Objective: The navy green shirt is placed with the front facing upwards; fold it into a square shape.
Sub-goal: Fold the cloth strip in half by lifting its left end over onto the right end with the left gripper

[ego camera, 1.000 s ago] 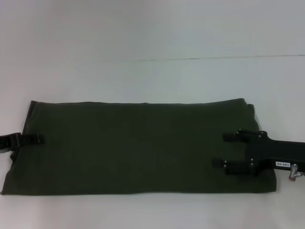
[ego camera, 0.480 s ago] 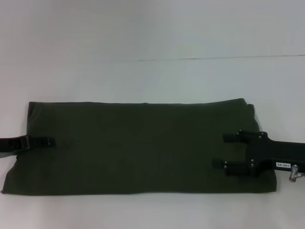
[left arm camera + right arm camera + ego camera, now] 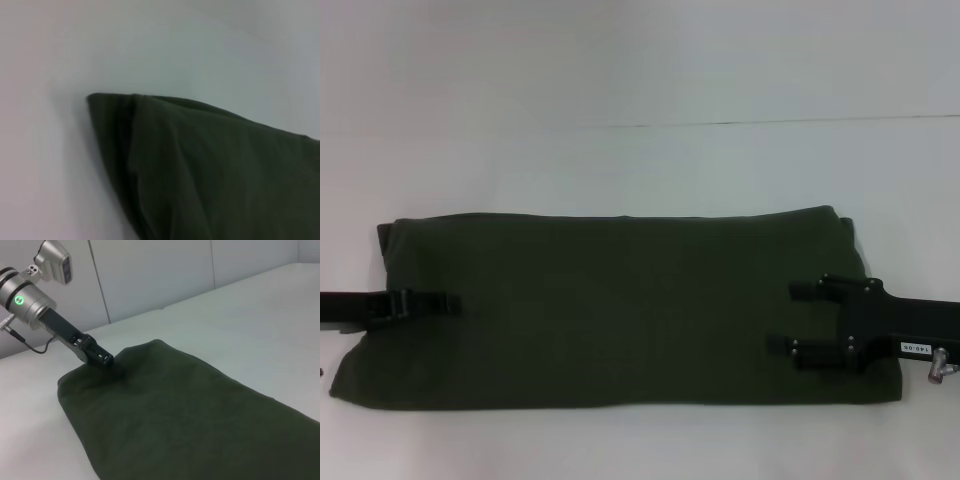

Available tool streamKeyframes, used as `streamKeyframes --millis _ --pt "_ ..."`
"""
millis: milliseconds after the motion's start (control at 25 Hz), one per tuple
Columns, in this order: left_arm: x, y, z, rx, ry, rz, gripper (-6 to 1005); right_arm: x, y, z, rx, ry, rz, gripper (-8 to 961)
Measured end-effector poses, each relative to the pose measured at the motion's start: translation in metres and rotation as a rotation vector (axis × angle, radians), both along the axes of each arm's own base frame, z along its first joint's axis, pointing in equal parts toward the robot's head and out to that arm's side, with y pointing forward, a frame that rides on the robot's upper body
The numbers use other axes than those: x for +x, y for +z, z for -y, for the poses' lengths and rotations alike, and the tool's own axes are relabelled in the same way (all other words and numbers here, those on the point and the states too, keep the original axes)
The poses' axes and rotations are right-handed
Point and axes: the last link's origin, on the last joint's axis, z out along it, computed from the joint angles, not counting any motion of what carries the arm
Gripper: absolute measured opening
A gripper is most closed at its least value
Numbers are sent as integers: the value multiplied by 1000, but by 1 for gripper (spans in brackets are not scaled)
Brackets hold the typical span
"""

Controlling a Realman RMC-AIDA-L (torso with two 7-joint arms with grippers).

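— Lying across the lower half of the head frame, the navy green shirt [image 3: 620,310] is a long folded band on the white table [image 3: 640,100], print hidden.

— And my pincers?

— My right gripper [image 3: 790,318] spreads wide over its right end. My left gripper [image 3: 450,304] sits at frame left; the right wrist view shows it pinching fabric there.

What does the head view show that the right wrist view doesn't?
Only the head view shows the right gripper, fingers spread, over the shirt's right end, and the whole long folded strip on the table. Only the right wrist view shows the left arm's silver wrist with a green light and the wall panels behind. Both show the shirt and the left gripper at its left end.
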Motion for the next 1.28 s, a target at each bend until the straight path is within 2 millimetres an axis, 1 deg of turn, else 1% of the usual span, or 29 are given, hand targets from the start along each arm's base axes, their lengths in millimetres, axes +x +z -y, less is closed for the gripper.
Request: streamKeyframes --millis 120,360,760,1000,1160,1280 --pt "3 -2 0 -11 -26 -5 824 0 0 0 0 -1 0 912" --pt "5 -2 -3 -5 -32 -7 621 1 0 0 1 -2 1 913" --pt "7 -1 -5 6 -36 6 419 -1 1 -2 3 1 3 912" --pt "10 1 -4 -2 -44 24 181 -1 0 -2 1 5 2 912" --pt "21 9 1 -5 -78 83 142 -3 -4 -1 -9 13 2 911" --pt "35 21 7 15 -122 156 122 -5 -8 -2 -19 22 5 911"
